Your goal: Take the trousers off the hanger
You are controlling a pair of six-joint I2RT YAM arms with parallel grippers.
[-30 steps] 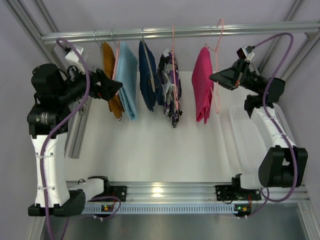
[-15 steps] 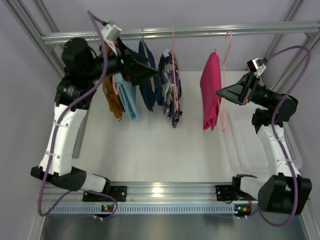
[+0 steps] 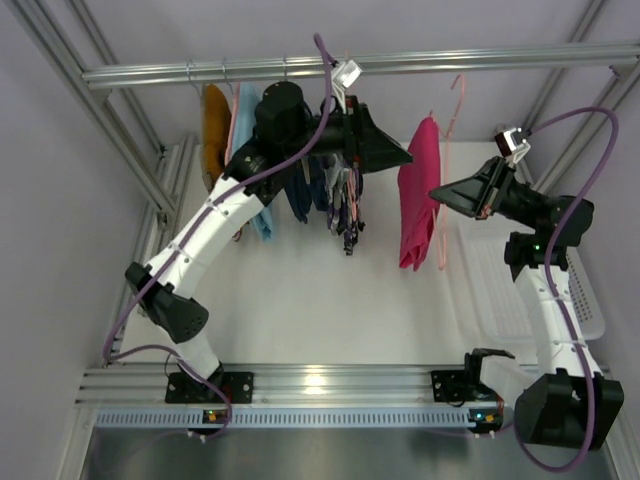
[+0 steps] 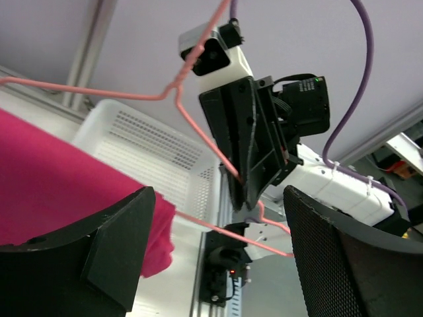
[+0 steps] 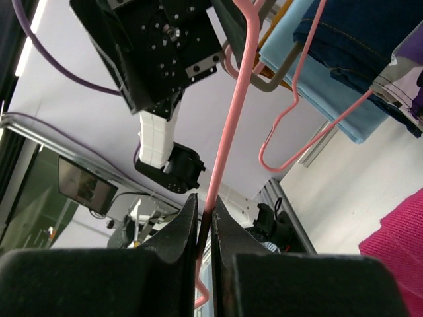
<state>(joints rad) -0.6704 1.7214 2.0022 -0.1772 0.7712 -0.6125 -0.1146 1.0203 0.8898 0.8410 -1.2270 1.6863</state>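
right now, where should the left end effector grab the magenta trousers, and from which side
Pinch the hanging part of the magenta-pink cloth trousers, below the bar of the pink wire hanger. Probably come from the robot's left: the right end effector is shut on the hanger on the other side, and the open left end effector faces the cloth.

The left arm (image 3: 220, 215) hides much of the patterned trousers (image 3: 347, 222).

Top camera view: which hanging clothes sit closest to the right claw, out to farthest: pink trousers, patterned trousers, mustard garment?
1. Pink trousers, just beside the right gripper.
2. Patterned trousers, in the middle of the row.
3. Mustard garment, at the far left end.
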